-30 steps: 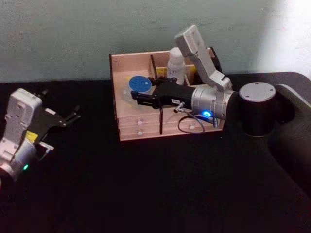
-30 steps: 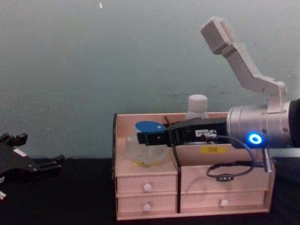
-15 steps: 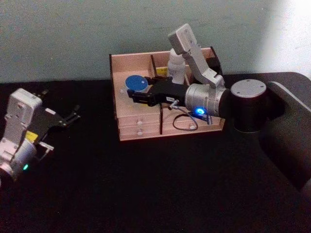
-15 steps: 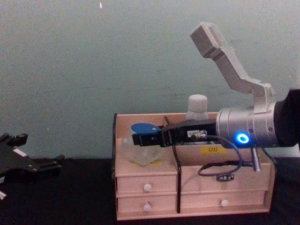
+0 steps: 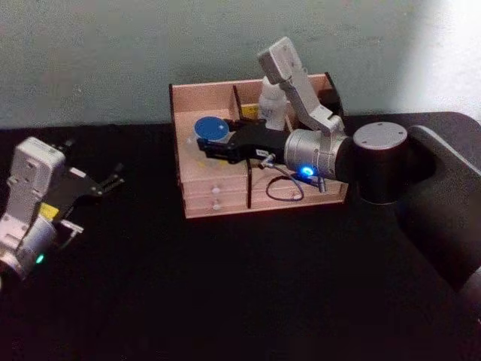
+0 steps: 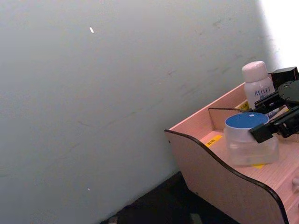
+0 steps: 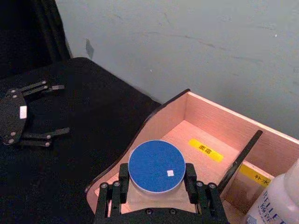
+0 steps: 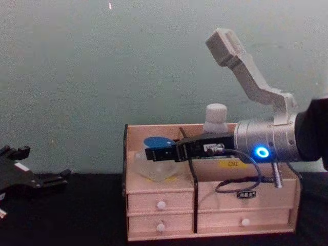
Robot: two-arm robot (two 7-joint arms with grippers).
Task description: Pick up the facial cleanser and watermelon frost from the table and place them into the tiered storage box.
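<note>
**Setting the watermelon frost down in the left compartment**

While the right gripper clasps the watermelon frost from both sides just under its blue lid, the jar sits over the floor of the left upper compartment of the tiered storage box. In the chest view the jar looks tipped, its lid slanting, and I cannot tell whether its base rests flat on the wood or hangs just above it. The facial cleanser already stands upright in the next compartment, behind the dark divider and near the right arm's wrist housing.

Judgement on the step: this is the placing of the second item, and the task is nearly done. To do it well:
- level the jar first, so the base meets the shelf flat rather than on one edge;
- lower until the base bears, then part the fingers only slightly, since the divider is on one side and the box's side wall on the other;
- withdraw up and back along the approach line, keeping the wrist clear of the cleanser's cap.

Risk: letting go while tilted may let the jar rock or roll toward the low front lip.

The left gripper is parked over the table, well apart to the left, fingers spread and holding nothing.
</note>
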